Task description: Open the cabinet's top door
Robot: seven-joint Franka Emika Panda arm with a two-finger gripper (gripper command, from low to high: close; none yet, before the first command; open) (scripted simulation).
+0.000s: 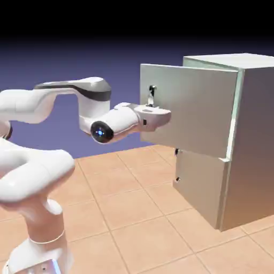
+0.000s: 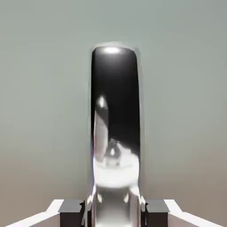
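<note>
Hand (image 2: pixel 114 208) clamped on the dark handle (image 2: pixel 115 128), which rises straight ahead between its fingertips (image 2: pixel 73 208). Top door (image 1: pixel 187 109) stands ajar directly beyond the hand, swung out from the cabinet (image 1: pixel 251 139).

White, rounded robot arm (image 1: pixel 32 171) with dark grey joint bands, a glowing blue wrist light (image 1: pixel 100 131), and grey fingertips (image 2: pixel 71 212).

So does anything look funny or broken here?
Nothing looks broken. The top door of the cabinet stands partly swung open, which fits the job. The end effector is closed on the door's shiny dark handle. The lower door is shut.
</note>
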